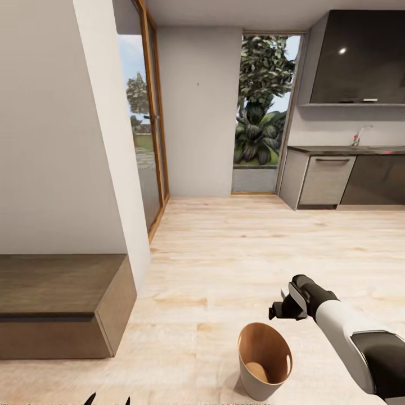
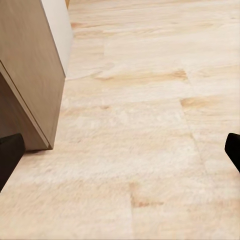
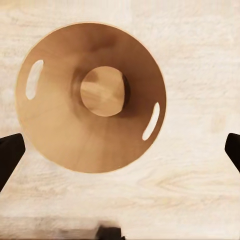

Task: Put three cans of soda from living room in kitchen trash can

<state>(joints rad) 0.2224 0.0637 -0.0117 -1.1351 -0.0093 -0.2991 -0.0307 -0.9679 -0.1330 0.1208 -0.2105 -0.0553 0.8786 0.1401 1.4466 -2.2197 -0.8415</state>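
The tash can (image 1: 264,360) stands on the wood floor at the bottom centre of the head view, light grey outside and coppery brown inside. My right gripper (image 1: 279,309) hovers just above and behind its rim. In the right wrist view I look straight down into the tash can (image 3: 65,130), where only its bare round bottom and two slot handles show; the right gripper (image 3: 120,152) is open, fingers wide apart. My left gripper (image 1: 108,401) hangs low at the frame's bottom edge, open (image 2: 120,155) over bare floor. The cans of soda are out of view.
A low wooden bench (image 1: 56,304) sits against the white wall (image 1: 67,140) to the left. Wood-framed glass doors (image 1: 149,124) lie ahead left. Kitchen cabinets (image 1: 349,180) under a grey counter (image 1: 349,150) line the right. Light wood floor (image 1: 253,242) stretches between them.
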